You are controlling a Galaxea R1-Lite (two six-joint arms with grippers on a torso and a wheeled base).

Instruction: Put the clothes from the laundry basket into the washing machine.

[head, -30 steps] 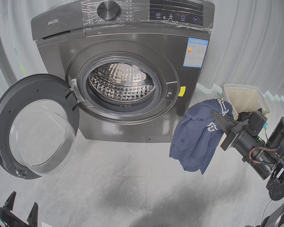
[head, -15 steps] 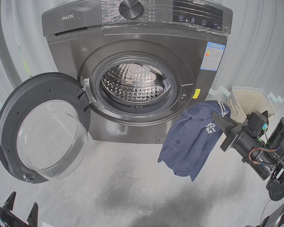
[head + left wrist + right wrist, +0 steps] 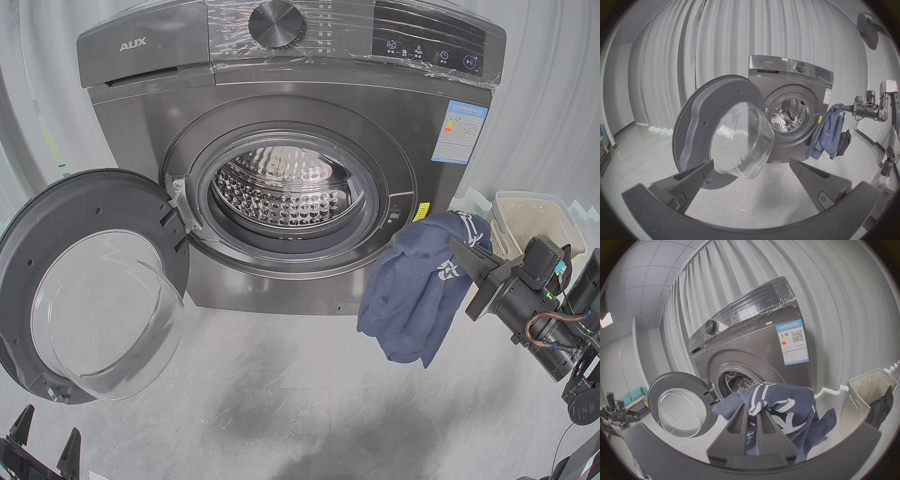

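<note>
The grey washing machine [image 3: 137, 119] stands ahead with its round door [image 3: 75, 206] swung wide to the left and its steel drum [image 3: 281, 187] bare inside. My right gripper [image 3: 459, 247] is shut on a navy garment with white print [image 3: 412, 294], which hangs above the floor just right of the drum opening. In the right wrist view the fingers [image 3: 742, 421] pinch a fold of that garment [image 3: 787, 408]. The cream laundry basket [image 3: 531, 215] stands behind my right arm, a dark garment [image 3: 881, 408] draped over its edge. My left gripper [image 3: 50, 425] is low at the left, open and holding nothing.
Grey curtains hang behind and beside the machine. The open door [image 3: 703, 125] juts out over the floor on the left, between my left gripper [image 3: 750, 163] and the drum [image 3: 787, 115]. Bare grey floor lies in front of the machine.
The whole head picture has shifted, so the camera moved; the machine now looks a little closer. The navy garment's hanging end swayed left and back. My right gripper keeps its hold.
</note>
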